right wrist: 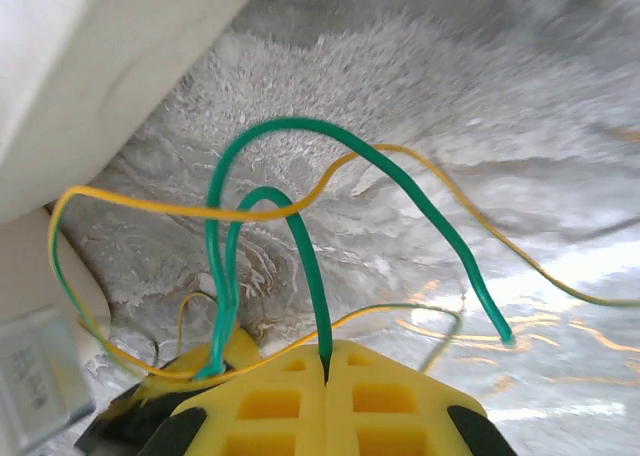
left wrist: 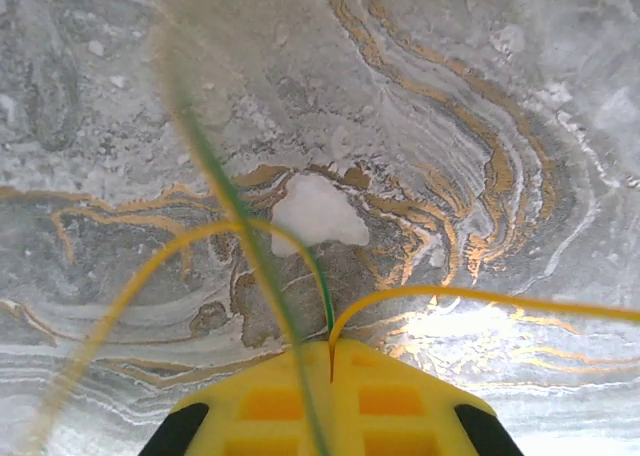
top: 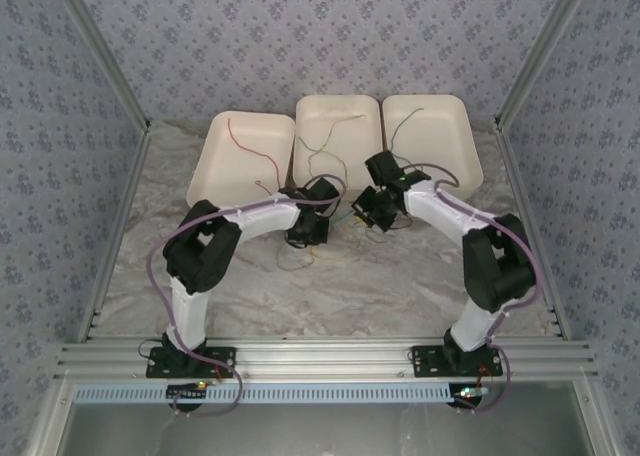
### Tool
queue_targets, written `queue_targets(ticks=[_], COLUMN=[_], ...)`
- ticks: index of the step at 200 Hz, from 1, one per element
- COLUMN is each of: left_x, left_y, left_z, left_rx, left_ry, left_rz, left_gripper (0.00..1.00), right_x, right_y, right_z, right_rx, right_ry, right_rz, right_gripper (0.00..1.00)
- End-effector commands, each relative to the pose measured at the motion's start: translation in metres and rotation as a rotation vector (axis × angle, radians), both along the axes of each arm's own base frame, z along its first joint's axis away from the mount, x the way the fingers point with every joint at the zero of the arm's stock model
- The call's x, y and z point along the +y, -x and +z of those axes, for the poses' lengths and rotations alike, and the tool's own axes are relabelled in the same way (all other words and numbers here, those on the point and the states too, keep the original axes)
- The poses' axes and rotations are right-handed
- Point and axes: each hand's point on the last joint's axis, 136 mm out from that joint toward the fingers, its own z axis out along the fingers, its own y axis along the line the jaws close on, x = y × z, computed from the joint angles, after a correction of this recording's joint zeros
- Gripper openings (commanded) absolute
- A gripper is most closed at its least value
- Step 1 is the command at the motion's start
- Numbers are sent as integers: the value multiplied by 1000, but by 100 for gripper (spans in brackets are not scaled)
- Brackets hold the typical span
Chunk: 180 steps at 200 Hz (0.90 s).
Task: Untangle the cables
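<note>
While the left gripper (left wrist: 330,351) pinches a yellow cable (left wrist: 480,297), the right gripper (right wrist: 326,354) clamps shut on a green cable (right wrist: 313,286).

Cables (top: 340,224): thin loose tangle, mid-frame on table (top: 420,286) in top view. Red cable (top: 250,148): wavy, upper left, inside white tray (top: 212,171). Green cable (right wrist: 300,126): two tall arches in right wrist view, one end clamped in right pincer (right wrist: 328,354), free end lower right. Yellow cable (right wrist: 150,206): crosses arches. Left wrist view: yellow strand enters left pincer (left wrist: 331,351) seam; thin green strand possibly clamped too.
</note>
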Motion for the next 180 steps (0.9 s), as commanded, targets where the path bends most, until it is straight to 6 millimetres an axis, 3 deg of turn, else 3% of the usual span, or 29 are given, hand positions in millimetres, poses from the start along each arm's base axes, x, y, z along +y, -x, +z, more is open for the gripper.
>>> queue_targets(ticks=[1, 28, 31, 42, 83, 155, 180], left_x=[44, 70, 73, 81, 96, 129, 139], left_y=[28, 43, 44, 48, 49, 65, 67], left_z=[-24, -19, -19, -19, -13, -10, -10], left_rx=[74, 81, 84, 93, 87, 82, 78], left_ry=[-128, -117, -116, -117, -116, -151, -160], left_rz=[41, 99, 104, 124, 177, 232, 252], left_gripper=[0, 0, 0, 0, 0, 0, 0], right_x=[-49, -100, -103, -121, -170, -240, -254], right_y=[19, 17, 10, 7, -2, -41, -52], right_z=[11, 43, 57, 73, 114, 219, 258], right_rx=[-7, -87, -125, -160, -244, -472, -576], right_ry=[110, 177, 178, 216, 312, 387, 390], right_rz=[9, -1, -9, -13, -69, -318, -373], right_gripper=[0, 0, 0, 0, 0, 0, 0])
